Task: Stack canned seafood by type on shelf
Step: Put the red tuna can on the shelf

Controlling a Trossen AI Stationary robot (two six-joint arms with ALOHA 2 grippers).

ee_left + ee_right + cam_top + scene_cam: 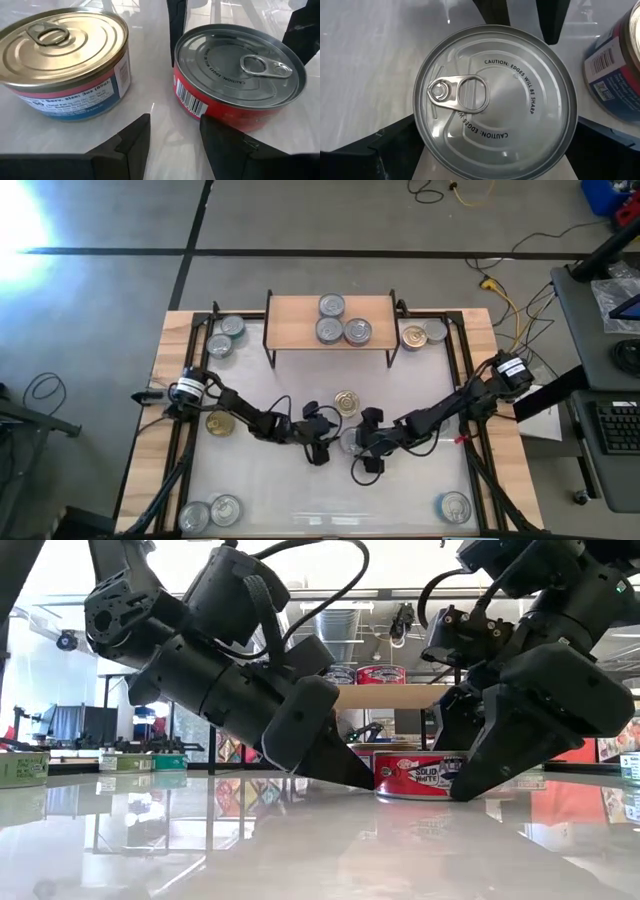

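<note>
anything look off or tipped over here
Nothing stands out. Every tin in view sits flat and upright, including the red tin between the right gripper's open fingers and the three on the shelf. No dents or spills show.

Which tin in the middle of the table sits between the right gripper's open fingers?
The silver-topped, red-sided tin. The right gripper straddles it, fingers either side. The gold-topped, blue-sided tin beside it sits outside the fingers.
</note>
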